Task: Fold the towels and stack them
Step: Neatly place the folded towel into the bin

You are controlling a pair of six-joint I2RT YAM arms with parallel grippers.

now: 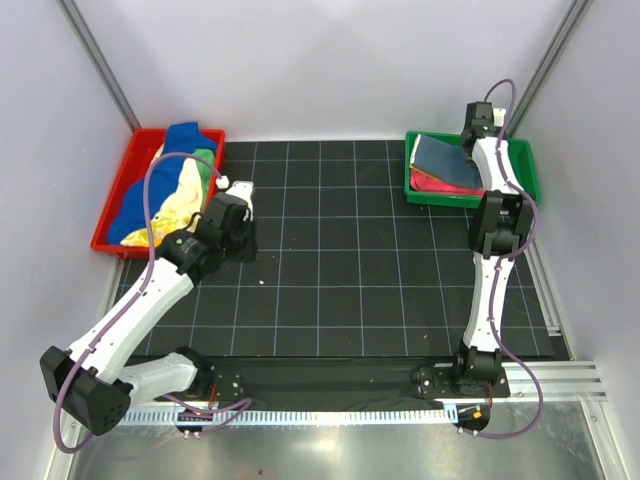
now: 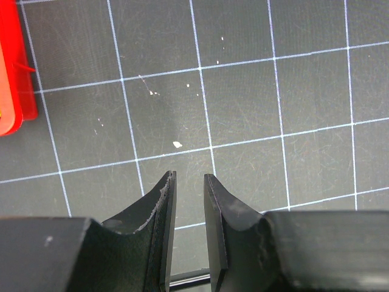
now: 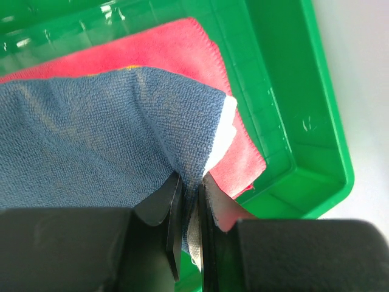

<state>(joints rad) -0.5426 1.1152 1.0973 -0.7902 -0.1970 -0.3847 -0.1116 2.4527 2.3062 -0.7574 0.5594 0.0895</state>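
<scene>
My right gripper point(image 3: 189, 179) is shut on a corner of the dark blue towel point(image 3: 91, 140), which lies on a pink-red towel point(image 3: 164, 45) inside the green tray point(image 3: 292, 91). In the top view the right gripper point(image 1: 478, 125) is over the far side of the green tray point(image 1: 525, 165), above the blue towel point(image 1: 447, 160). A heap of unfolded towels point(image 1: 175, 180), blue, yellow and green, fills the red tray point(image 1: 115, 215). My left gripper point(image 2: 189, 176) hovers over the black mat with its jaws a narrow gap apart and nothing between them. It is just right of the red tray point(image 1: 243, 192).
The black grid mat point(image 1: 350, 250) covers the table between the two trays. A corner of the red tray point(image 2: 12, 79) shows at the left of the left wrist view. Grey walls enclose the back and sides. A metal rail point(image 1: 560, 375) runs along the near edge.
</scene>
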